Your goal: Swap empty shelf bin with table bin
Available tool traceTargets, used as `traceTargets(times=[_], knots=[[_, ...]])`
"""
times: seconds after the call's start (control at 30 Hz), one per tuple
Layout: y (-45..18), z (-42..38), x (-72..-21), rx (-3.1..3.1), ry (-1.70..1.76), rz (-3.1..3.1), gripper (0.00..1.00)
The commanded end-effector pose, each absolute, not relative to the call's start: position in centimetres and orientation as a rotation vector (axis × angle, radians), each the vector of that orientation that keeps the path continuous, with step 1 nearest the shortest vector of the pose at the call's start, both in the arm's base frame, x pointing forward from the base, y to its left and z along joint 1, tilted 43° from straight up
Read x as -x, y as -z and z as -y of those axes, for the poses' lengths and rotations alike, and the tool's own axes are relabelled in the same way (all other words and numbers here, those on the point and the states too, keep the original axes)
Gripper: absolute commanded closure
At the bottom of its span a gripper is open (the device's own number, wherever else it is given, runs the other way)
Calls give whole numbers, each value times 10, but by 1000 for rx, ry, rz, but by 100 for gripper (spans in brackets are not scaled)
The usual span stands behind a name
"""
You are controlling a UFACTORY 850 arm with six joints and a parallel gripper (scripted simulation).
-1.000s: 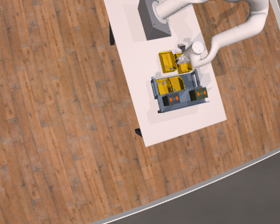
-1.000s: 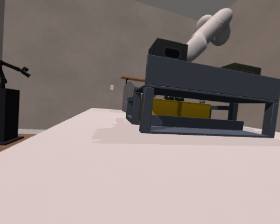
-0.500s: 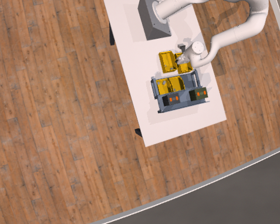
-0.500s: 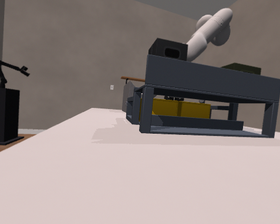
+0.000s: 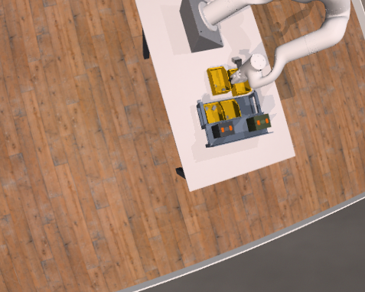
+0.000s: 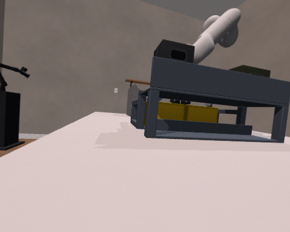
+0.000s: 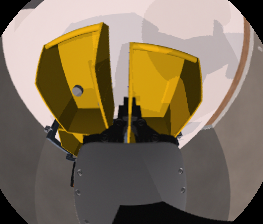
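Observation:
Two yellow open bins stand side by side on the table in front of the grey shelf [image 5: 233,124]. In the wrist view, the left bin [image 7: 78,83] holds a small grey part and the right bin [image 7: 164,86] looks empty. The same two bins show in the overhead view, the left one [image 5: 218,80] and the right one [image 5: 241,85]. My gripper [image 7: 129,103] is shut on the thin left wall of the right, empty-looking bin, and it also shows from above [image 5: 236,76]. The shelf's right-hand place [image 5: 252,105] stands empty.
Two more yellow bins [image 5: 222,110] sit in the shelf's left and middle places. A black box [image 5: 223,130] and a green box [image 5: 259,122] stand on the shelf's top board. The arm's grey base block [image 5: 200,24] stands at the table's far end.

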State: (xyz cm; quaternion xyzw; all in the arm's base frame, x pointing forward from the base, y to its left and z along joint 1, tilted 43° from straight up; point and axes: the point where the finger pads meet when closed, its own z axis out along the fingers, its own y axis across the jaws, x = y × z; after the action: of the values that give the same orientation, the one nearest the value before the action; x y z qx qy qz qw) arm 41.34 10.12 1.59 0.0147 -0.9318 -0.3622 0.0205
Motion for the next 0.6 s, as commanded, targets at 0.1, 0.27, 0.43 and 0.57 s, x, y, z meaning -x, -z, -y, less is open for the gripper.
traceTargets(times=[0.1,0.27,0.43,0.57], knots=[[-21,-96,-415,-46,1124,2891,100],[-27,-91,-415,-46,1124,2891,100],[-37,-82,-416,-46,1124,2891,100],[-46,-74,-416,-46,1124,2891,100]])
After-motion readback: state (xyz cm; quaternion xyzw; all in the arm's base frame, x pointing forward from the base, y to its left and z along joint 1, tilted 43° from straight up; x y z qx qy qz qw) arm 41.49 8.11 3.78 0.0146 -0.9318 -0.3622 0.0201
